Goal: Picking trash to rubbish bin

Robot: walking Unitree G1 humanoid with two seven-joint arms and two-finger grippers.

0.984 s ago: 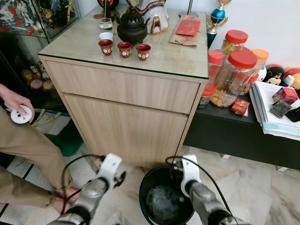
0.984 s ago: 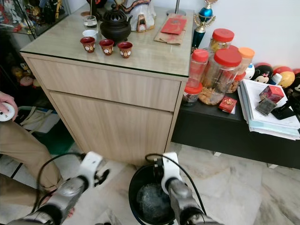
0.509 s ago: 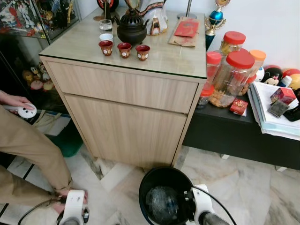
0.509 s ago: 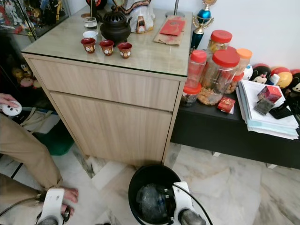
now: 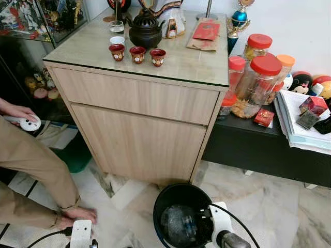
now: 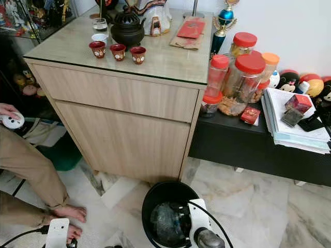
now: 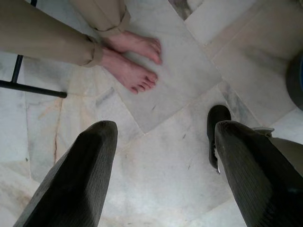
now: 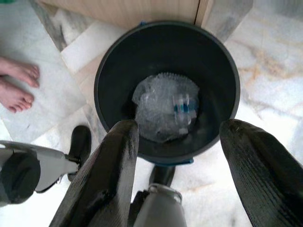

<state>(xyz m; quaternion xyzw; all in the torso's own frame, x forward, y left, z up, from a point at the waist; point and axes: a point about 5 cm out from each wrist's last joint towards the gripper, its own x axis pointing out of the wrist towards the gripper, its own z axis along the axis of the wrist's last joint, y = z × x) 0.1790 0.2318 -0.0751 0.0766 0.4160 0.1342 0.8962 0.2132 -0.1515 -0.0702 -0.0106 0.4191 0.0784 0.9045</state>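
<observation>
The black round rubbish bin [image 5: 168, 199] stands on the marble floor in front of the wooden cabinet. Inside it lies crumpled clear plastic trash with a blue label band. My right gripper [image 8: 180, 128] hangs just above the bin's near rim [image 8: 165, 158], open, with nothing between its fingers [image 8: 110, 170]. Its white wrist [image 5: 222, 227] sits at the bin's near right side. My left gripper [image 7: 163, 128] is low at the left, open over bare floor, with its white wrist [image 5: 81, 233] at the picture's lower edge.
A person stands at the left in khaki trousers [image 5: 31, 155], barefoot [image 7: 135, 64], holding a white controller [image 5: 27, 123]. The wooden cabinet [image 5: 145, 119] carries a teapot and cups. A low black shelf [image 5: 258, 150] at the right holds jars and books. My black foot [image 7: 218, 124] is below.
Both arms have dropped and drawn back toward me since a second ago. The left arm sank to the lower left edge. The right gripper now sits lower at the bin's near side.
</observation>
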